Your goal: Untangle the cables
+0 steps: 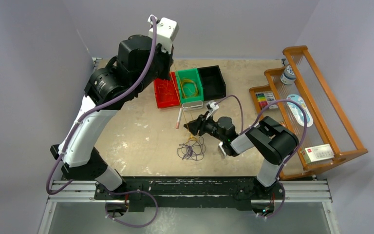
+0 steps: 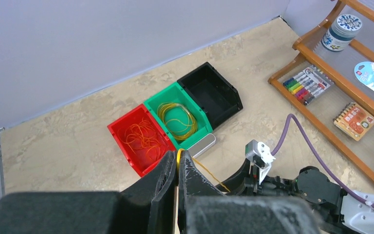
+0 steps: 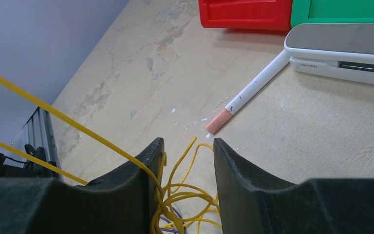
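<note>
**Tensioning one yellow strand out of the knot**

Clamping the yellow cable in the shut left pincer, holding it high to tension it. Straddling the purple-and-yellow tangle far below with the right pincer, jaws half apart, probably steadying. Keeping bare table leftward; crowding ahead with pen and green bin.
</note>
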Controlling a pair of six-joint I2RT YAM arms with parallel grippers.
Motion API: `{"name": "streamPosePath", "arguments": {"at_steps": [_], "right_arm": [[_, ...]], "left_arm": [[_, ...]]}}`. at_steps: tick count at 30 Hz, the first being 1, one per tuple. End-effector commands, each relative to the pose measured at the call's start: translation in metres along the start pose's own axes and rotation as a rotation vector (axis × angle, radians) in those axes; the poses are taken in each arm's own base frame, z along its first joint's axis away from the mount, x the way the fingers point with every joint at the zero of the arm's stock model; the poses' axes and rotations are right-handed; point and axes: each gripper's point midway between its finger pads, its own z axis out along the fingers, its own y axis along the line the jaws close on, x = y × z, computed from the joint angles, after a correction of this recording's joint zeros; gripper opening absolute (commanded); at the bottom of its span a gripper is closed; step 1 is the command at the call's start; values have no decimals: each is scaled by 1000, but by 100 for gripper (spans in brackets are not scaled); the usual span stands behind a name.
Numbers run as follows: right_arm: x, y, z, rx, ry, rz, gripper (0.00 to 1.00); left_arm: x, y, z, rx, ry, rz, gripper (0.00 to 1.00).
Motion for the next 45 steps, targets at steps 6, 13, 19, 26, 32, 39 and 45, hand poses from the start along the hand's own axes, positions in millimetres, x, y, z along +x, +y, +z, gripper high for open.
{"name": "streamPosePath", "arguments": {"at_steps": [6,13,19,26,32,39,45], "right_arm": [[48,-38,-22,161,146,19,44],[38,-46,-27,231,114,22,42],[28,-49,-34,280,86,14,44],[4,-34,-35,233,28,-50,38],[-14,-26,-40,222,-6,-95,21],[-3,-47,-48,323,7,-39,0],[-7,-37,-46,253,-33,-34,0]], "left_arm": [[-111,40,-63,-89,-409,-161,0],[-135,48,-89,-75,-521,-214,0],[-137,53,-96,-84,-535,-214,0],[-128,51,-87,-94,-503,-200,0],[-122,52,-83,-108,-487,-190,0],[-125,63,-90,-159,-502,-190,0],[-127,66,-94,-164,-512,-182,0]]}}
